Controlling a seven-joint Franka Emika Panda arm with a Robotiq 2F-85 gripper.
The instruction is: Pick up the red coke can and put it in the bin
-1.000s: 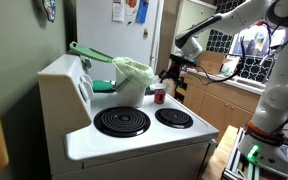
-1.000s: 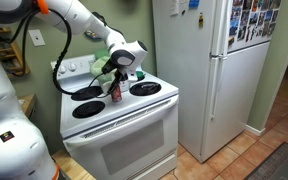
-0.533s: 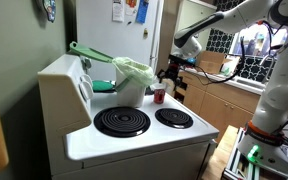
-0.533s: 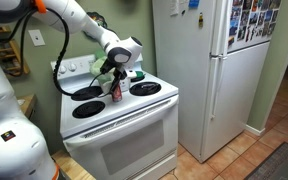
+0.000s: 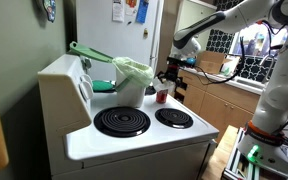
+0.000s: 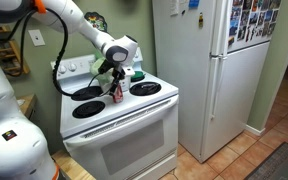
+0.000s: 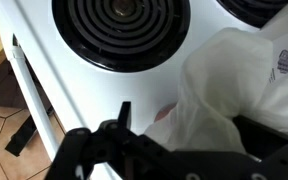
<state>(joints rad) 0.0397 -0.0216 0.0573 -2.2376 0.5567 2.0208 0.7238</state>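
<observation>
The red coke can [image 5: 161,95] stands on the white stove top beside the bin, and it also shows in the other exterior view [image 6: 115,92]. In the wrist view only a reddish patch of the can [image 7: 165,112] shows behind the bag. The bin [image 5: 132,80] is pale, with a crinkled light-green bag [image 7: 239,75] bunched over its rim. My gripper [image 5: 168,78] [image 6: 117,76] hangs just above and around the can. In the wrist view the gripper [image 7: 187,116] has its fingers wide apart, with the can and a fold of the bag between them.
The stove [image 5: 134,135] has black coil burners [image 5: 122,121] [image 7: 124,25] and a raised back panel [image 5: 69,85]. A flat darker-green tray piece [image 5: 89,52] leans behind the bin. A white fridge [image 6: 214,70] stands beside the stove. Wooden cabinets [image 5: 229,95] are behind the arm.
My gripper has stayed about where it was. The can has shifted slightly and the bin stays where it was.
</observation>
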